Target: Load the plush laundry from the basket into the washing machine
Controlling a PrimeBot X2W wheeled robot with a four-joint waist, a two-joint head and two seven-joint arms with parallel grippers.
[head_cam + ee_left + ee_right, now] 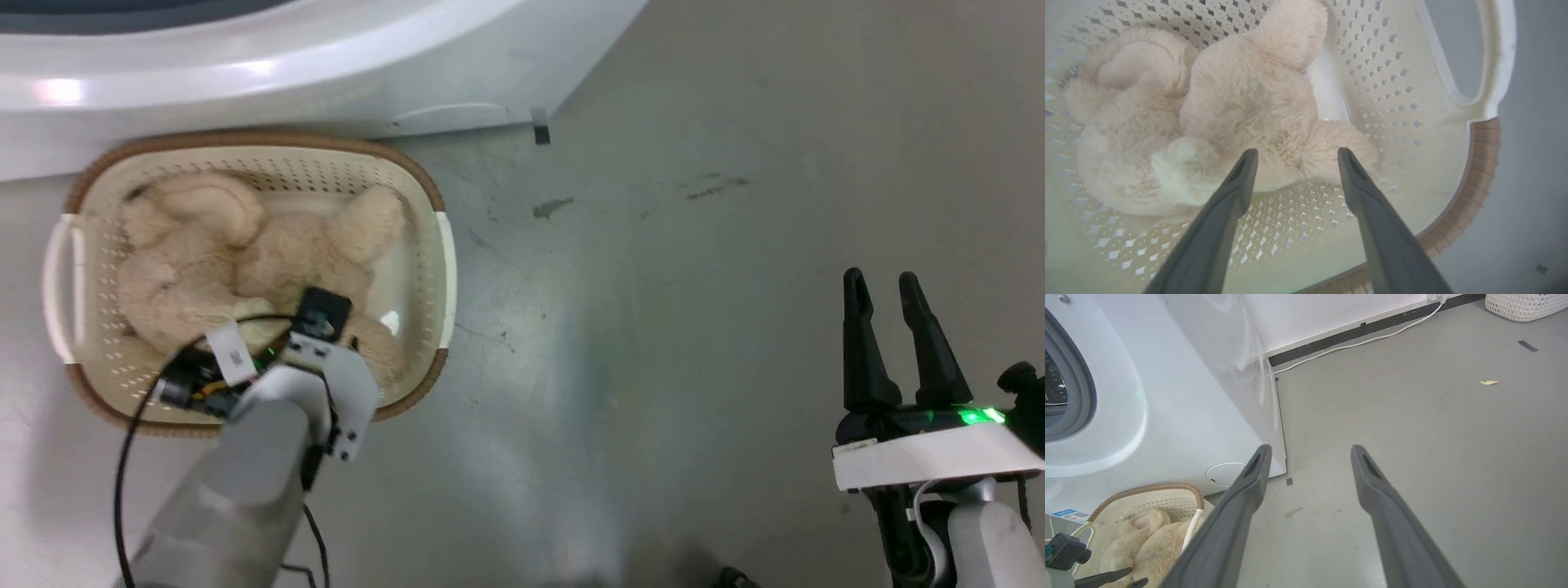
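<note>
- The plush toy [245, 261] lies inside the basket [424, 269] and fills most of it.
- The basket sits on the grey floor [694, 286], right in front of the white washing machine [245, 73].
- The left gripper [1297, 153] points down into the basket, over the plush toy. Its two dark fingers are spread apart, with nothing held between them. I cannot tell if the tips touch the fur.
- The right gripper [882, 278] is well away from the basket, over bare floor. Its fingers are apart too, and they hold nothing.
- The washing machine's grey door ring [1084, 388] shows at the left side of the right wrist view.
</note>
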